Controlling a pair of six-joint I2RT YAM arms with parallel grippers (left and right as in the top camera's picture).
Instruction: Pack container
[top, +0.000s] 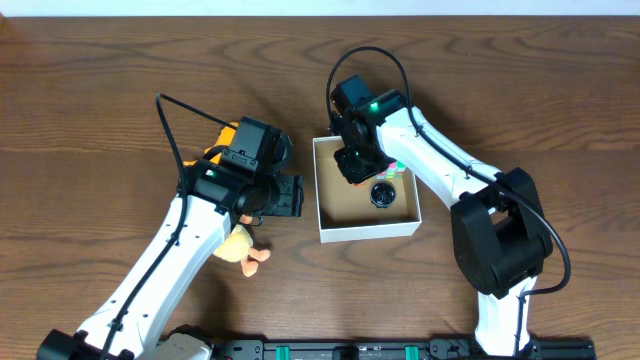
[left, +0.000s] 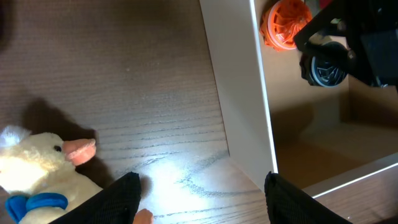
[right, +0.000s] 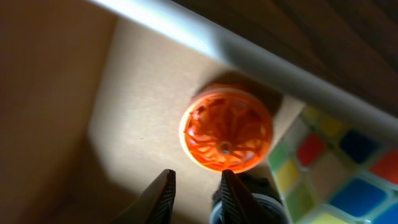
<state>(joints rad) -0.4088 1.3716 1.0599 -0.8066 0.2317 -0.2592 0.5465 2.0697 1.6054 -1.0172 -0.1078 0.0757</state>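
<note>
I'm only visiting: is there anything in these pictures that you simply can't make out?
Overhead: the plush duck lies mostly hidden under the left arm.
Overhead: only a sliver of the orange disc shows; the right gripper covers the rest.
Right wrist: the colourful cube is blurred and cut off by the picture's edge.
Left wrist: the black round thing sits partly behind the right gripper; what it is stays unclear.

white left arm and white right arm, black joints, thin black cables, small green lights.
</note>
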